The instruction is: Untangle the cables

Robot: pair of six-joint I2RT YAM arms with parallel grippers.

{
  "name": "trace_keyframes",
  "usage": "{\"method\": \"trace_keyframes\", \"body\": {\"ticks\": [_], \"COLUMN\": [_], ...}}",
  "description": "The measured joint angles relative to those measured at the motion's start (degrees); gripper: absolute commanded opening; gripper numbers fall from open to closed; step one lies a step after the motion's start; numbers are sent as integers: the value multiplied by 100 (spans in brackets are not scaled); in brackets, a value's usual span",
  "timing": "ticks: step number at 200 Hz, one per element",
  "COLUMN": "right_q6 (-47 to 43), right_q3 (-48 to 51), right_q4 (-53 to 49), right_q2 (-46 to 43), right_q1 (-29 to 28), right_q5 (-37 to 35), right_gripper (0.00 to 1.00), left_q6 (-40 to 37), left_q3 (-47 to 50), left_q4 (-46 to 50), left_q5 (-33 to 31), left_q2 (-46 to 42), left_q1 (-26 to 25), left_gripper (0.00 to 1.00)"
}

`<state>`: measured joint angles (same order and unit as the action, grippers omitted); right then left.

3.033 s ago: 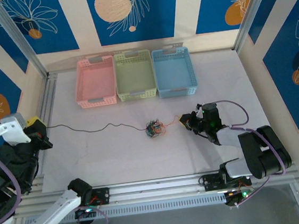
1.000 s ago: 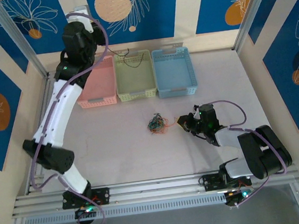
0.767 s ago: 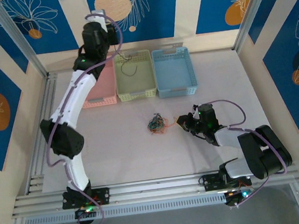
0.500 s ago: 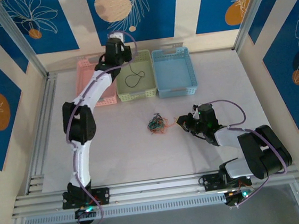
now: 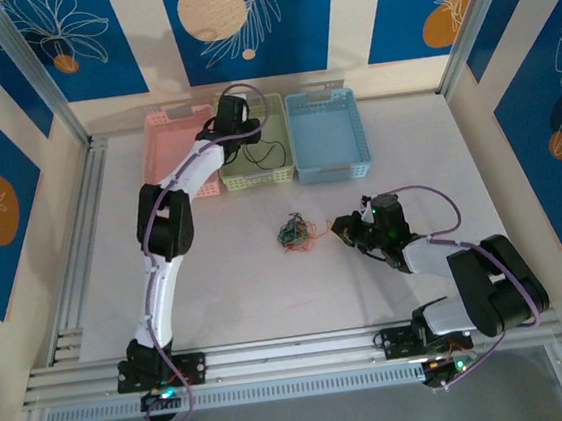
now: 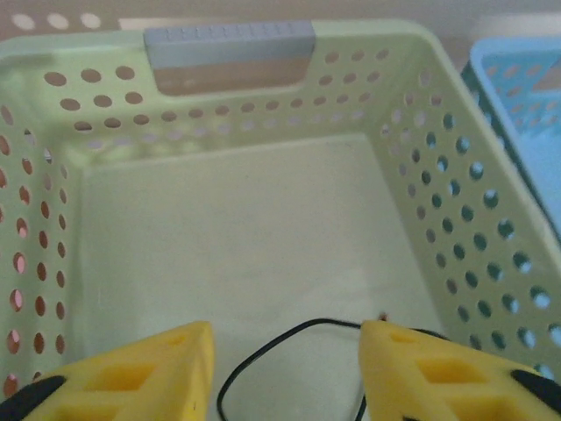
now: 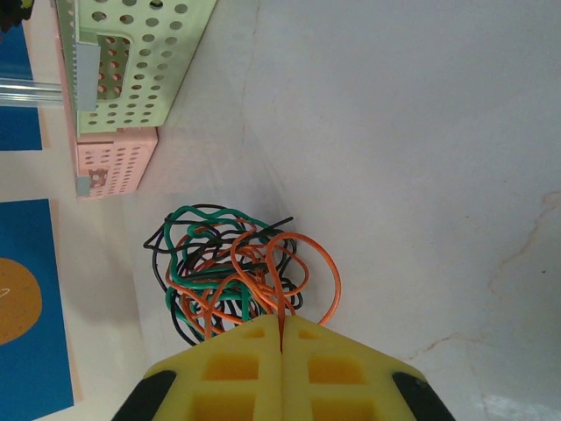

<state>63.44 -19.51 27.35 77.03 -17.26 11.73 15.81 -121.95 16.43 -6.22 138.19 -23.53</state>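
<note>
The thin black wire loop [image 6: 302, 324] between the left gripper's [image 6: 282, 331] jaws runs off the bottom edge. One orange strand [image 7: 278, 298] of the multicoloured wire knot [image 7: 219, 263] vanishes between the right gripper's [image 7: 282, 323] pressed-together jaws.

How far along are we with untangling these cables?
Done: one black cable lies loose in the green basket, under the open left gripper. In hand: the right gripper is shut on an orange cable at the edge of the knot. Left: that knot, black, green and orange, sits tangled on the table.
</note>
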Motion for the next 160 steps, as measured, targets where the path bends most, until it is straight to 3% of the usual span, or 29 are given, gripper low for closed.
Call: {"method": "trace_keyframes", "body": {"ticks": [13,48,115,160], "right_q6": [0,-20,-28,-46], "right_q3": [-2,-85,-116,-146], "right_q4": [0,-39,-85,-116], "right_q2": [4,68,155,197], "right_q1": [0,0,-15,-44], "right_q5": [2,4,7,24], "right_gripper": [0,0,0,0], "left_q6": [-17,-247,-339,-400], "left_q3": [-85,-195,-284,-48], "left_q4": [192,767,1292,1528], "left_q5": [70,129,155,640], "left_q2": [0,-374,-2059,-2361], "left_q1": [0,4,44,35], "left_gripper": [59,81,81,77]}}
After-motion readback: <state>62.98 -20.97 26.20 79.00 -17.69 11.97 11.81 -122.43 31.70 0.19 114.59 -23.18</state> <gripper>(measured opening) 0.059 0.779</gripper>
